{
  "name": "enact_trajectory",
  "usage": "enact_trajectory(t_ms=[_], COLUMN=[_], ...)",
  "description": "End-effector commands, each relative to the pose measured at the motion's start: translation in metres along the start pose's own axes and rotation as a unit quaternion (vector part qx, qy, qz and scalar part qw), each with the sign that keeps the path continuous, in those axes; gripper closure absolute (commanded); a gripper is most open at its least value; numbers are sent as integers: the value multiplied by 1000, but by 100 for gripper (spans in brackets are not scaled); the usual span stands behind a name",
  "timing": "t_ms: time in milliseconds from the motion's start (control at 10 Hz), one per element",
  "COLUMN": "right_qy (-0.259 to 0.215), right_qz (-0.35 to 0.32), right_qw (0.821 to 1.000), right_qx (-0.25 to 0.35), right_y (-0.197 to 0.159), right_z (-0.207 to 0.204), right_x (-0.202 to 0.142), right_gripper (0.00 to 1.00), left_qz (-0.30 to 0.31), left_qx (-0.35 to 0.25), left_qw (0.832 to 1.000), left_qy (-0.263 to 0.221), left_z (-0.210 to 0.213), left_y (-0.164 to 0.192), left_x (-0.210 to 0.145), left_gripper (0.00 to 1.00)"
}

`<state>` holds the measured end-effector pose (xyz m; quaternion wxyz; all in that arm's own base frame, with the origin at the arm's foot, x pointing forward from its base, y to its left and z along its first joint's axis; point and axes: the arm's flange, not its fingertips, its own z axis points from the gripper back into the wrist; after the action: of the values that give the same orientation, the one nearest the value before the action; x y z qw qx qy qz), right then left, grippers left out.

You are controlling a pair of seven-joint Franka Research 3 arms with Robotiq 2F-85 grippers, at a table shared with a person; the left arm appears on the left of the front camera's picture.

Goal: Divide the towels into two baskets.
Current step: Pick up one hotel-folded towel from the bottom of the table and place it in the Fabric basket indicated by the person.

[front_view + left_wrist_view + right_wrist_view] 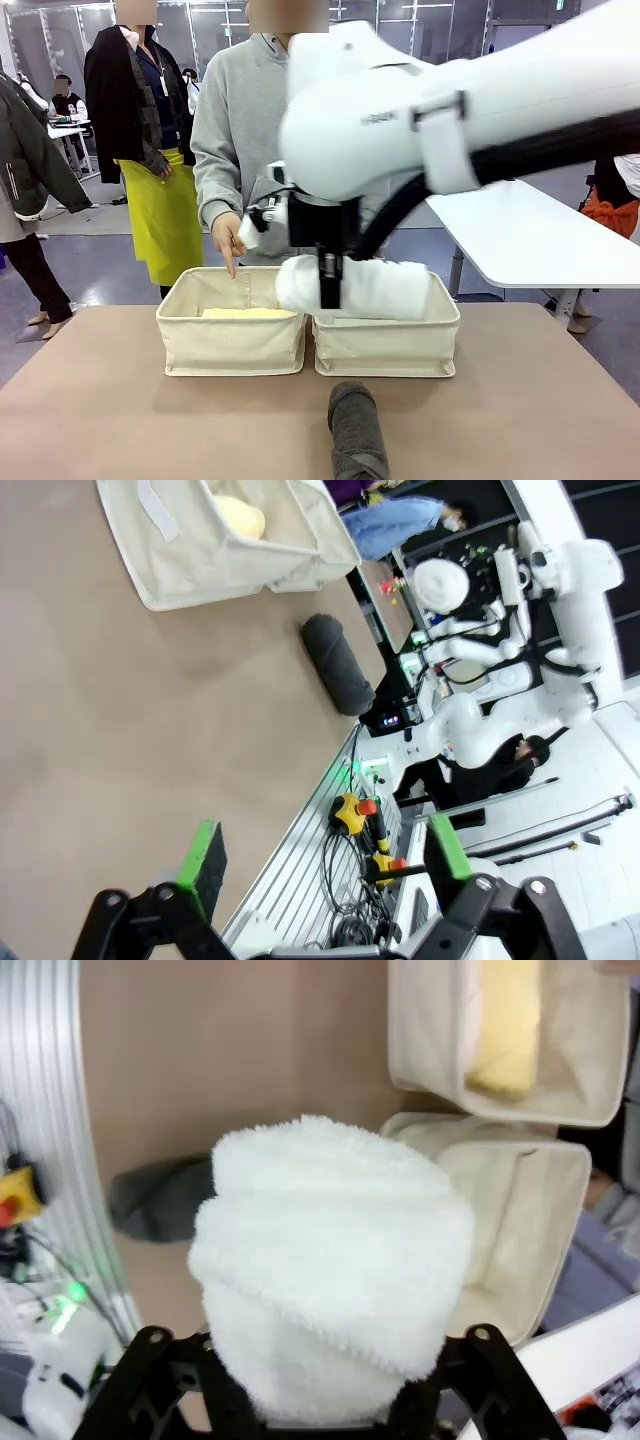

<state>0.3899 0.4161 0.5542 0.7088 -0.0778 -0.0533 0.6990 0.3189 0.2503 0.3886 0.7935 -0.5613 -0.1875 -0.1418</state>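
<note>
Black and green-padded, item one: right claw [330,288], clenched on the white towel [352,286]. I have it gripped nearer one end of the roll; the roll hangs level, but the other end sticks out further. In the right wrist view the terry bulges up between the claw's arms and hides the pads.

Item two: right basket [385,348], directly beneath that roll. The towel hangs well above the rim, lengthways along the bin. I judge it is lined up that way so it can drop in without catching the soft sides. Contents: none.

Item three: left basket [232,345], just beside the right one, both set towards the far edge of the worktop [100,400]. Contents: one pale yellow towel [250,313], lying flat along the bottom.

Item four: person's hand [230,240], forefinger pointing down at the far rim of the left basket.

Item five: dark grey towel [357,430], loose at the near edge of the worktop, in front of the right basket and not yet sorted.

Item six: left claw [325,860], released and empty. It hangs over bare worktop near that edge, well apart from the baskets and out of the way.
</note>
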Motion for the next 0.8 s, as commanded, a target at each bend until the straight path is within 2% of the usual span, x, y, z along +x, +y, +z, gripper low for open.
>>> enact_trajectory(t_ms=[0,300,500,700], right_qy=[17,1,-18,-21], right_qz=[28,80,70,77], right_qw=[999,996,996,996], right_qx=[-33,-40,-44,-45], right_y=[-36,-84,-121,-134], right_z=[10,-14,-49,-69], right_x=[57,129,170,200], right_gripper=[67,67,67,67], left_qz=[-3,-3,-3,-3], left_qx=[3,3,3,3], left_qw=[1000,1000,1000,1000], left_qy=[1,1,1,1], left_z=[3,3,3,3], left_y=[-4,-4,-4,-4], left_x=[-2,-2,-2,-2], left_gripper=[0,0,0,0])
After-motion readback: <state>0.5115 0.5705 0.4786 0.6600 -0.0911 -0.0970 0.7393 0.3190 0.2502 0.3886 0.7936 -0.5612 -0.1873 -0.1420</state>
